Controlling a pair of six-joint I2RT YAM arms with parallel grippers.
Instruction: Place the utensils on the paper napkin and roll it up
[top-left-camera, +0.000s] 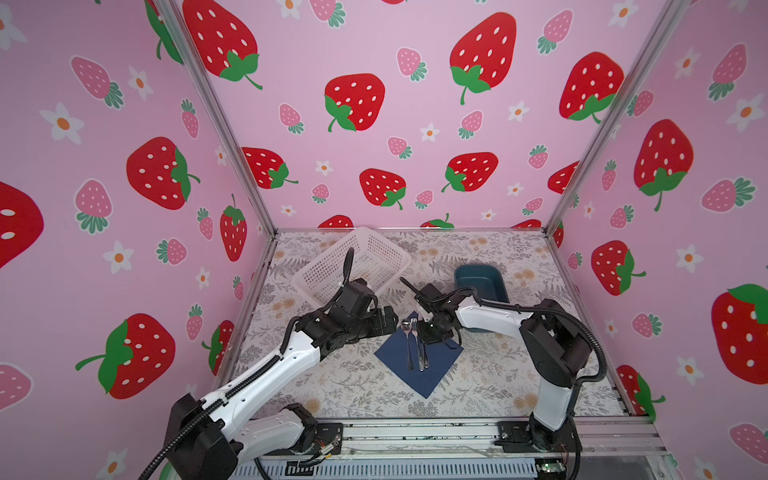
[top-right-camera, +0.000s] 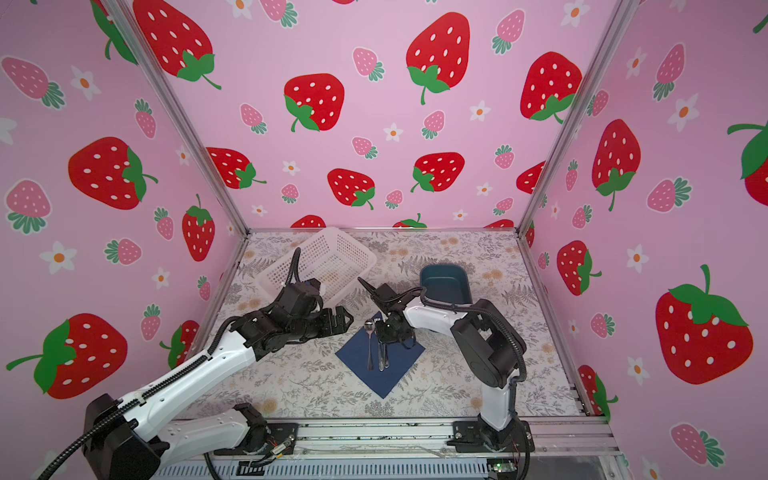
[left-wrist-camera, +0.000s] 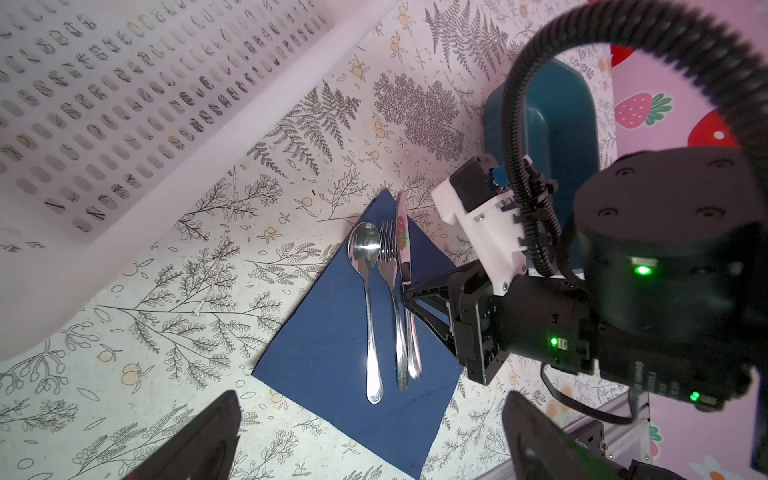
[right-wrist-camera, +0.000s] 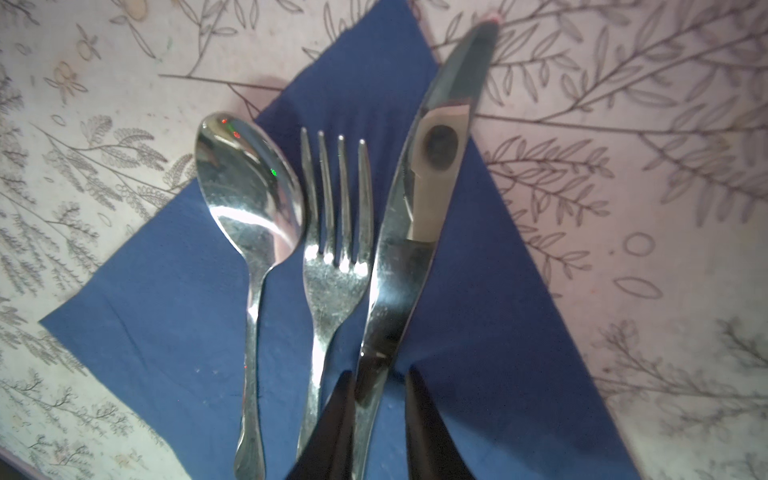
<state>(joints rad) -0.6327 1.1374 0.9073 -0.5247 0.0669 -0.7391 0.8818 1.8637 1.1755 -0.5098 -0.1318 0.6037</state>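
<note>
Placing looks done: spoon, fork and knife lie side by side on the paper napkin, on the desk. The right tool straddles the knife handle with its jaws slightly parted, not clamping; the left tool hovers wide open nearby. Next, probably: lift the right tool clear, then fold a napkin corner over.

The left arm, at seven o'clock in both top views, and the right arm, at four o'clock, have white shells, black joints and ribbed black conduit. The left gripper ends in black wedge fingers.
</note>
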